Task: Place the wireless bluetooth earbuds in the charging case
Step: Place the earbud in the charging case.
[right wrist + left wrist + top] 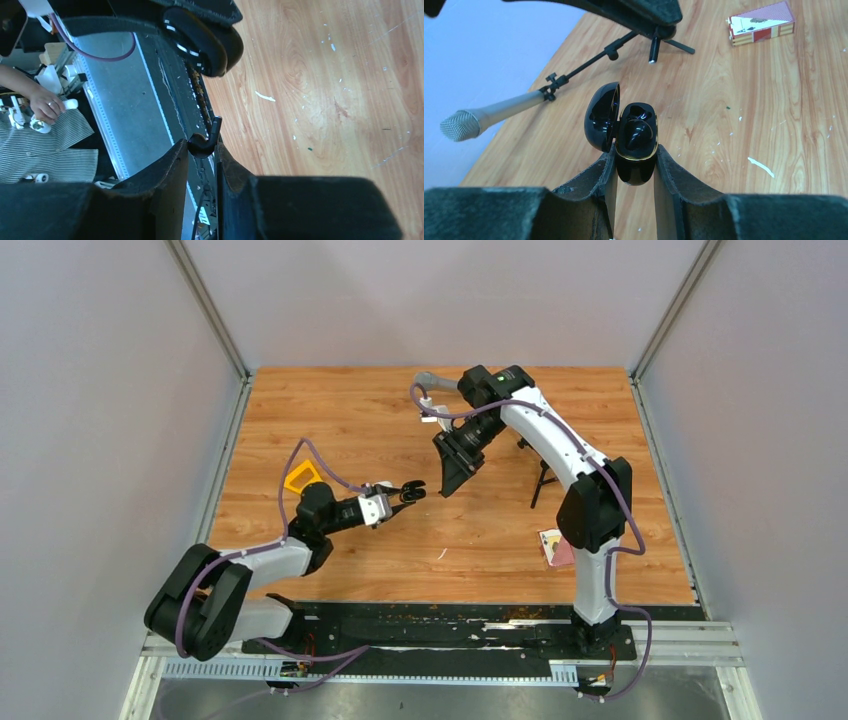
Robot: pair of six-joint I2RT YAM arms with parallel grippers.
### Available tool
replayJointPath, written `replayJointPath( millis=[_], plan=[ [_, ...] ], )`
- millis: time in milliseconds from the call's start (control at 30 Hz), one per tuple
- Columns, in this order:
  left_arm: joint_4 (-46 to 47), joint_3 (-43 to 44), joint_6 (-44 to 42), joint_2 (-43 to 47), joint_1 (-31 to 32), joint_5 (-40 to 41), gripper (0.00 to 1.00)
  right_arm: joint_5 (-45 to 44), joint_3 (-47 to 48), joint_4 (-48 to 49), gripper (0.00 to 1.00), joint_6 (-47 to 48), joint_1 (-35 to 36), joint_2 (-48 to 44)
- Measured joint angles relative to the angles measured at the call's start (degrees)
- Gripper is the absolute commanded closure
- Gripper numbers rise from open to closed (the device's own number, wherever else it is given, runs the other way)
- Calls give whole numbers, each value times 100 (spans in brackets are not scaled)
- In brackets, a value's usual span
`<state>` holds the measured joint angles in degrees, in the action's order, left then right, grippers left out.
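My left gripper [635,159] is shut on the lower body of a glossy black charging case [636,170] with a gold rim, held above the table. Its lid [601,117] is swung open to the left. A shiny black earbud [636,134] seems to lie in the case's well. My right gripper [202,146] is shut on a black short-stemmed earbud [206,141], its stem sticking up past the fingertips. In the top view the right gripper [446,487] hangs just right of the case [412,490] and the left gripper [403,494], a small gap between them.
A grey microphone [484,117] on a small black tripod [541,476] lies at the back. A red card box [555,548] sits near the right arm's base. A yellow-orange piece [300,478] lies by the left arm. A thin white sliver [760,166] rests on the wood.
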<state>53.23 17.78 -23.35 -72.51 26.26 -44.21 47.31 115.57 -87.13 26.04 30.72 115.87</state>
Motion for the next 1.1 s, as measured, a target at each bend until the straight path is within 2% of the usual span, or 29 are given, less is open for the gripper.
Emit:
replayJointPath(
  millis=[367,1100],
  plan=[
    [109,24,33,-129,444,280,100,271,0,9,91,-291,0,33],
    [144,221,11,-256,719,485,100,168,-17,85,89,-719,61,179]
  ],
)
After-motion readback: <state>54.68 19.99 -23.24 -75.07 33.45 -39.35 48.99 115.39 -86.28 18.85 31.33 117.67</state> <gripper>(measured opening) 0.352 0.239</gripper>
